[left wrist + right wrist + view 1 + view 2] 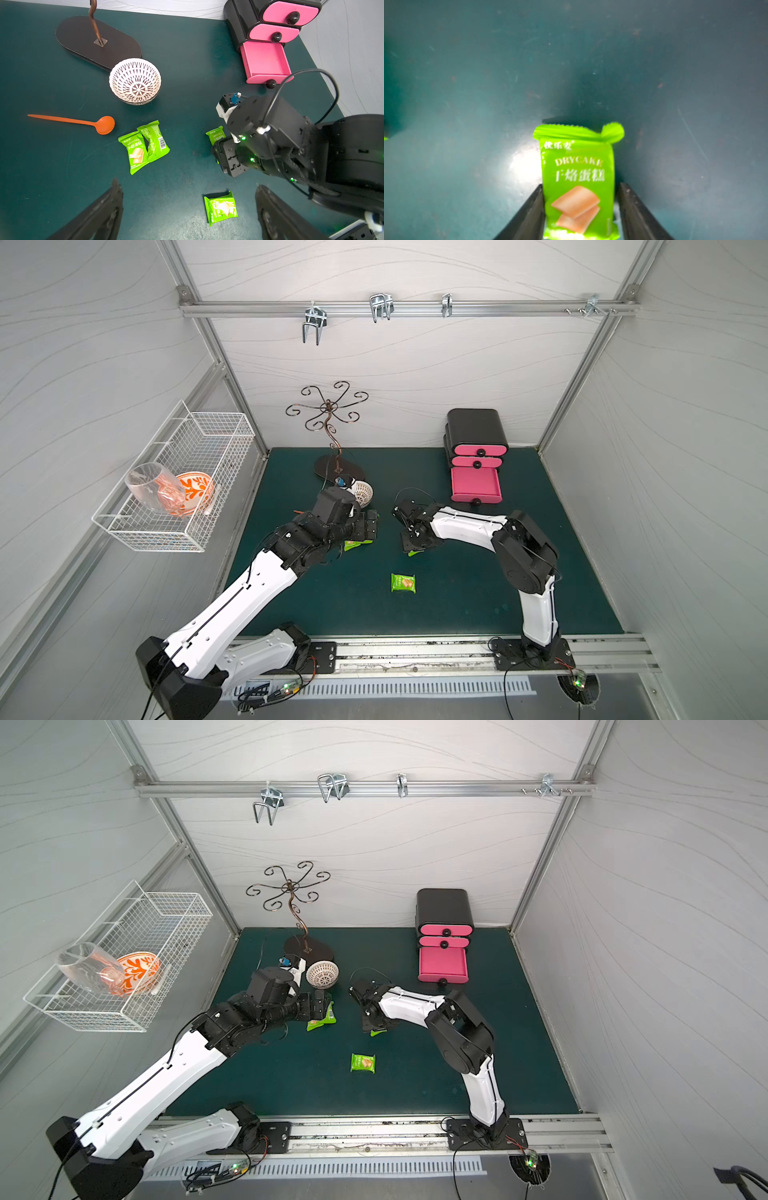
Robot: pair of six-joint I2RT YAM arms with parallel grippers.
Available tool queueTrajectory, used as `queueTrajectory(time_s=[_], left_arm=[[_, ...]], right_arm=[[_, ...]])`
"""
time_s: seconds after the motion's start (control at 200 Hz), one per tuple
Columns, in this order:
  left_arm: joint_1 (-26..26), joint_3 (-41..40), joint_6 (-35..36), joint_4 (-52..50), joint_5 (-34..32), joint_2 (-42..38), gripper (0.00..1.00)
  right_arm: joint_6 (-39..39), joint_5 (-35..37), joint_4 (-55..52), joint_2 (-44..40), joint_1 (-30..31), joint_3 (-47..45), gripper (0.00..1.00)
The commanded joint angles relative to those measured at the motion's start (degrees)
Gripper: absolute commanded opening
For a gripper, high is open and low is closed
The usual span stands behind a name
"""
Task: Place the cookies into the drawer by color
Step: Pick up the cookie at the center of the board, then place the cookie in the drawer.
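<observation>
Right gripper (580, 186) is down at the green mat (467, 83). Its fingers (529, 207) flank the lower half of a DRYCAKE packet (578, 166), which lies face up with the biscuit picture showing. One finger meets the wrapper's edge. At the other we see a thin bright sliver between finger and wrapper, so we cannot tell whether the packet is truly pinched. In both top views only a green corner of it shows from under the gripper.

Left gripper (188, 185) has its fingers spread wide, gripping nothing, and hovers above the mat. In the top views it stands partly over an overlapping pair (143, 147) of green packets — one face up, one showing its barcode. The pair lies near the bowl end of an orange spoon (83, 122).

A lone packet (403, 583), also green, lies flat toward the front of the mat, between the two arms and apart from the others.

The chest (476, 429) stands at the back right of the mat. Its upper two pink drawers are shut and the bottom drawer (476, 485) is pulled out. All four packets we see lie on the mat, outside it.

Also noted — a white latticed bowl (135, 81) sits just beside the dark base of a curled metal stand (97, 41). A wire basket (220, 435) on the left wall holds a glass (153, 489) and an orange-patterned dish (195, 491).
</observation>
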Motion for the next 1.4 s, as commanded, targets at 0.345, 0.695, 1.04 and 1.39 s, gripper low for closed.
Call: queueTrajectory(time_s=[0.345, 0.695, 1.04, 1.39], left_arm=[[0.2, 0.6, 0.6, 2.9, 2.3, 0.4, 0.99], [0.2, 0.8, 1.0, 4.3, 5.9, 1.0, 0.99], [0.2, 0.7, 1.5, 6.2, 10.0, 1.9, 0.99], [0.2, 0.8, 1.7, 5.7, 9.6, 2.2, 0.99]], right_arm=[[-2.4, -2.2, -0.7, -9.8, -4.8, -4.0, 0.38], [-17.2, -2.0, 2.7, -12.4, -25.8, 1.8, 0.39], [-21.9, -3.5, 4.7, 3.8, -34.0, 17.8, 0.41], [-23.2, -2.6, 6.0, 9.7, -33.4, 21.0, 0.53]])
